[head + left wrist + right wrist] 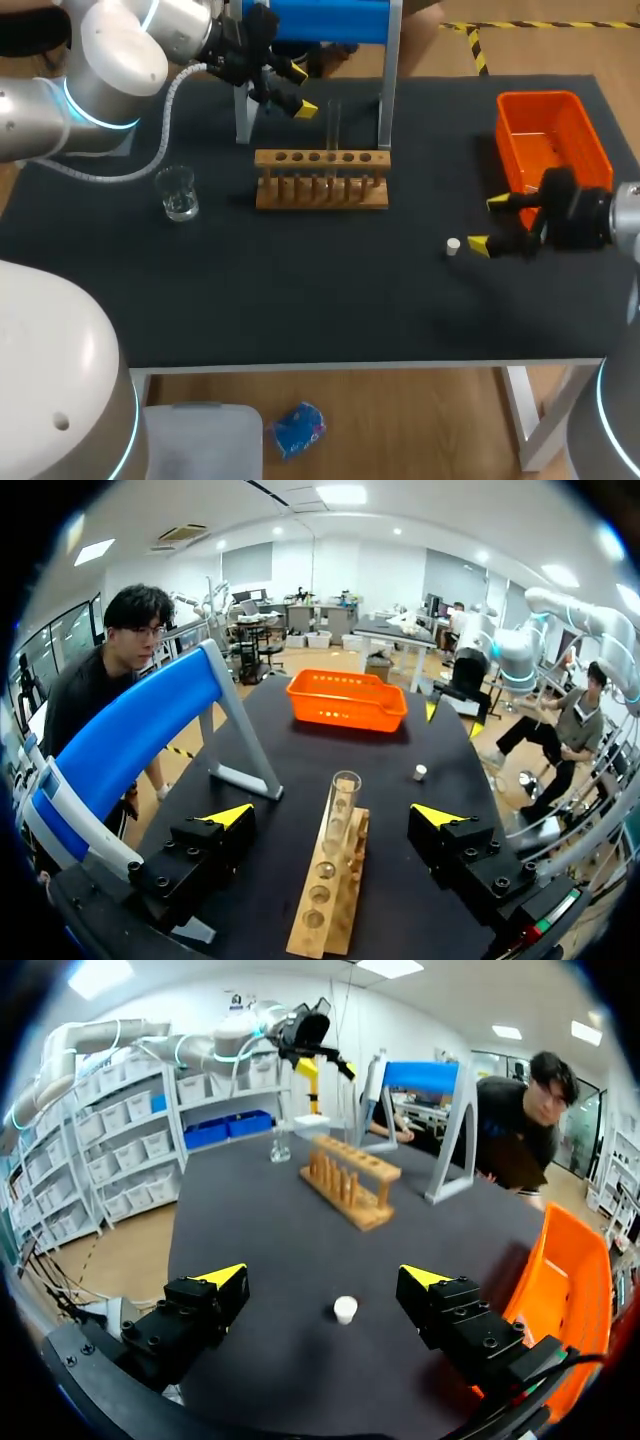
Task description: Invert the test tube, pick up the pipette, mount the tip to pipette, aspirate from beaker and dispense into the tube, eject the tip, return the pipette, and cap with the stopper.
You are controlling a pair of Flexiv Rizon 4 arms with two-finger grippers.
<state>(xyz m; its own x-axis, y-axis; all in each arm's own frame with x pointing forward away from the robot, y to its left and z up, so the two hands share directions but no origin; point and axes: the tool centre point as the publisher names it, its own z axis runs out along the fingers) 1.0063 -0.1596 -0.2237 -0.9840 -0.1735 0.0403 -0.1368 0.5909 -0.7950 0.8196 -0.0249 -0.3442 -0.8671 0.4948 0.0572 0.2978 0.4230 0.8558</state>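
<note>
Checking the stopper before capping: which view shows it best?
The right wrist view: the stopper stands close, just ahead of the right gripper. The head view shows it small; the left wrist view, a far speck.

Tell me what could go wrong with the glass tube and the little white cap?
The test tube stands tall in the wooden rack; the open left gripper could bump or tip it if it closes off-centre. The stopper lies loose by the open right gripper; it might get nudged away.

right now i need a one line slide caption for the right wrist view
Open right gripper faces the white stopper just ahead on the black table, orange bin beside it, wooden rack farther on
</note>
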